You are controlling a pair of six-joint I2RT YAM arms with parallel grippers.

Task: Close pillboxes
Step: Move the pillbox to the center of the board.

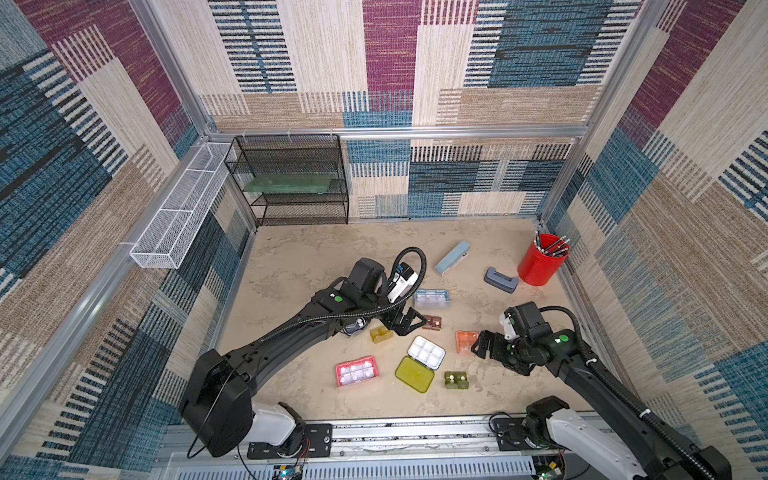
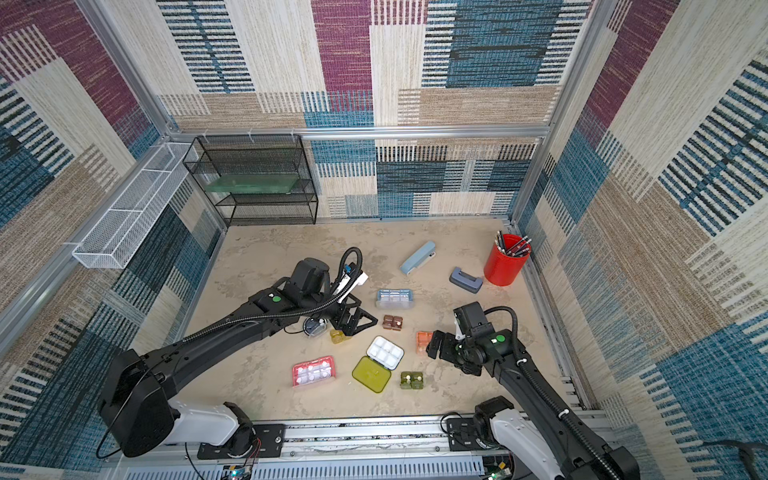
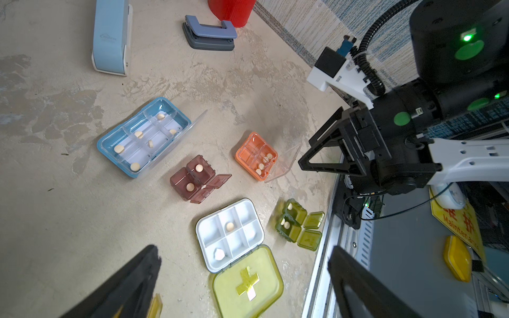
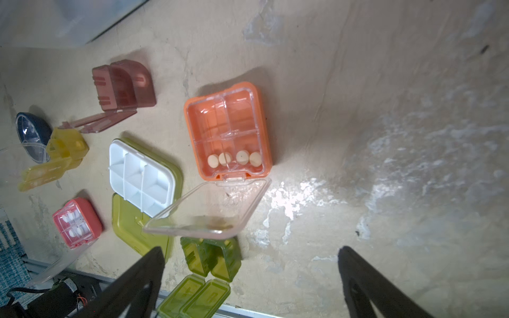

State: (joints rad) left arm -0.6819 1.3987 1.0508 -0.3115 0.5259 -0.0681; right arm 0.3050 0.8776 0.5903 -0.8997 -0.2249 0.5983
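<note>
Both tools spread wide, holding nothing. Right tool hovers just beside the orange pillbox, whose clear lid tilts up toward it; a sideways nudge could skid the light box instead of snapping it shut. Left tool sits between amber pillbox and brown pillbox. Dark green pillbox and white-tray pillbox crowd close on the table.

Left arm is stretched forward and inward, left gripper is pointed toward the robot's right with jaws held wide apart and empty; right arm is kept shorter, right gripper is aimed leftward and down, jaws likewise wide, nothing gripped.
</note>
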